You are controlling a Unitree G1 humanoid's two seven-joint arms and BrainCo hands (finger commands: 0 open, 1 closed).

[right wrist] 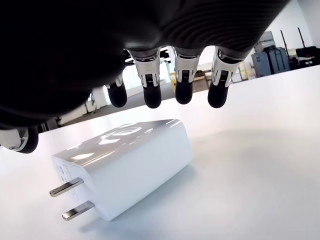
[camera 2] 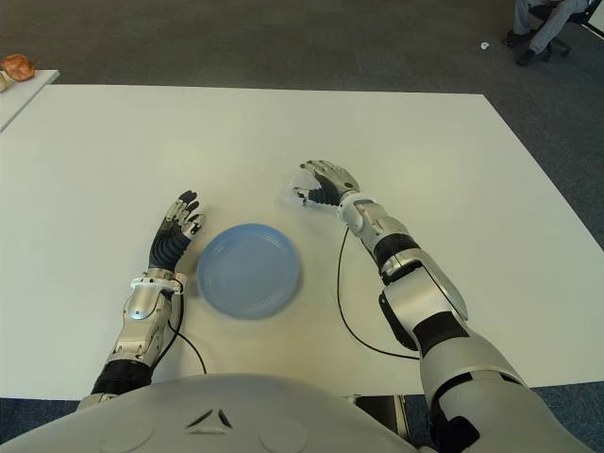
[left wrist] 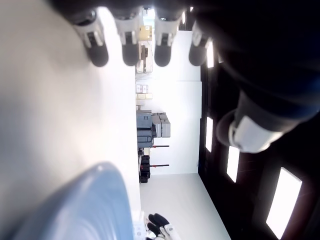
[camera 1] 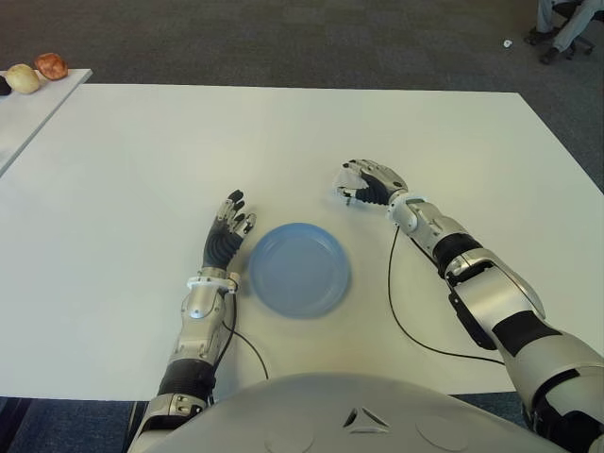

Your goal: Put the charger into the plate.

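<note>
A white charger [right wrist: 130, 165] with two metal prongs lies on its side on the white table [camera 1: 142, 170], a little beyond and to the right of the blue plate [camera 1: 300, 269]. My right hand [camera 1: 366, 183] hovers just over the charger [camera 1: 349, 180]. The fingers [right wrist: 183, 90] arch above it without touching, so the hand is open and holds nothing. Just left of the plate, my left hand [camera 1: 229, 226] stays idle with its fingers stretched out. The plate has nothing in it.
A second table [camera 1: 38, 104] at the far left carries a pale and a reddish food item [camera 1: 36, 72]. A black cable [camera 1: 394, 307] runs along the table by my right forearm. A seated person's legs [camera 1: 564, 26] show at the far right on the carpet.
</note>
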